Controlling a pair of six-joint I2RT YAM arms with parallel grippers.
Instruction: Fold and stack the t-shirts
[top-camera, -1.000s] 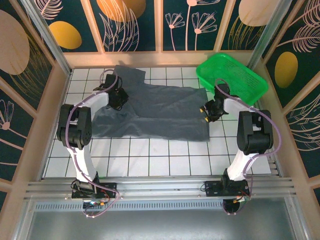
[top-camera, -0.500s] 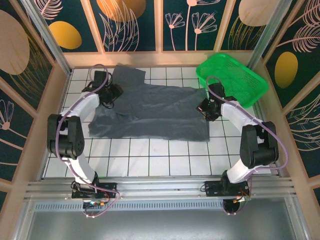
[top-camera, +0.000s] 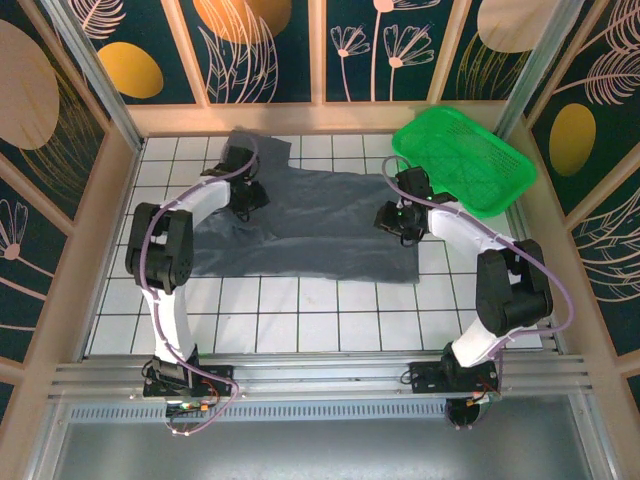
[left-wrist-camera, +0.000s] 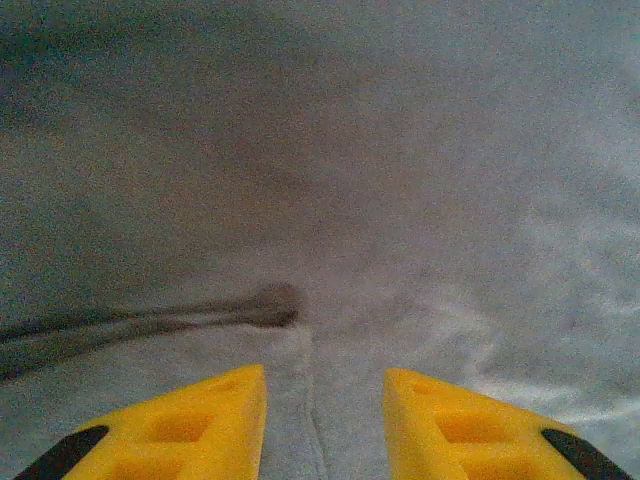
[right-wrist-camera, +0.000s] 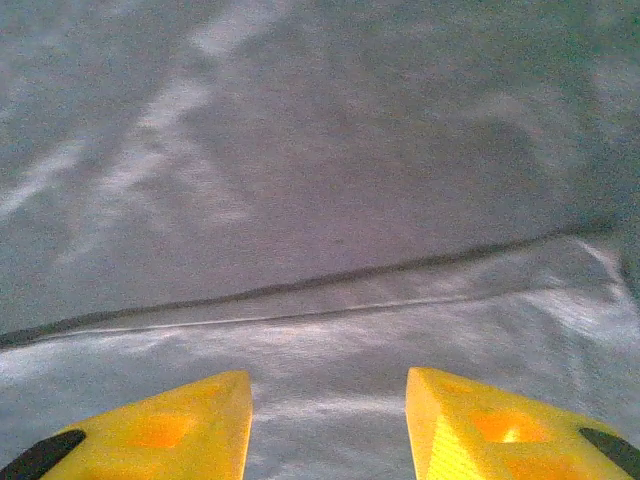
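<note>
Left claw (left-wrist-camera: 322, 405) and right claw (right-wrist-camera: 328, 405) both gape, empty, over the t-shirt (top-camera: 320, 230).

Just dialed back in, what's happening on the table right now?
One dark blue-grey t-shirt lies on the tiled table, partly folded. The left end effector is over its left part, the right end effector over its right edge, both with jaws apart. A green basket sits in the far right corner.

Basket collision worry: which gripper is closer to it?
Right. The right gripper hangs just left of the basket, over the shirt; the left gripper is far across the shirt.
</note>
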